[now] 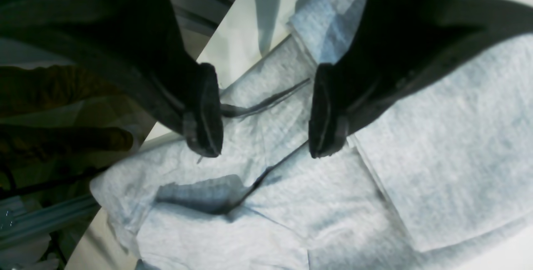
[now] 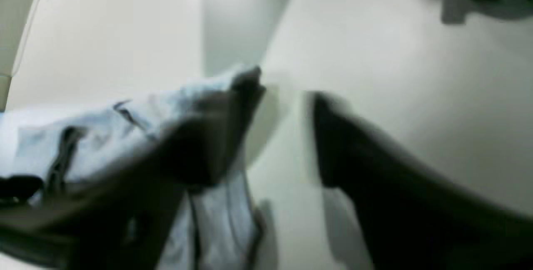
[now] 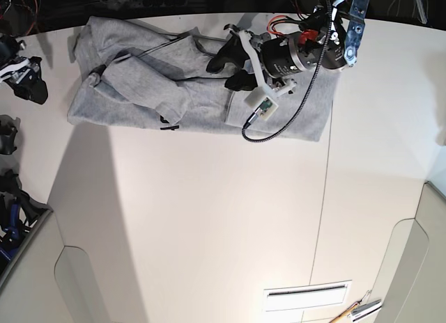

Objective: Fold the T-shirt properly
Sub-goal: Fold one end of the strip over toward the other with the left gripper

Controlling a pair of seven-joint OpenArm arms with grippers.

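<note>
T-shirt [image 3: 143,84] is laid in a long, rumpled strip across the table [image 3: 209,211], towards the far side of the base view. Along its nearer edge, dark marks peep from under a raised fold; if that fold were pressed flat as it lies, a crease could be locked in by the trapped layers.

Over the middle, the left gripper [image 1: 266,112] is held with its fingers apart, nothing clamped between them. Several layers are overlapped below, so too many could be pinched by a deep closure, or only the top one by a shallow closure, and the flatter panel beside it could be dragged askew.

Beside the bunched end, the right gripper [image 2: 285,137] is also parted, with no cloth seen between its fingers. Its wrist view is blurred, so contact with the fabric cannot be judged fairly. Should that end be left unheld during a pull, the whole strip might be slid or twisted.
</note>
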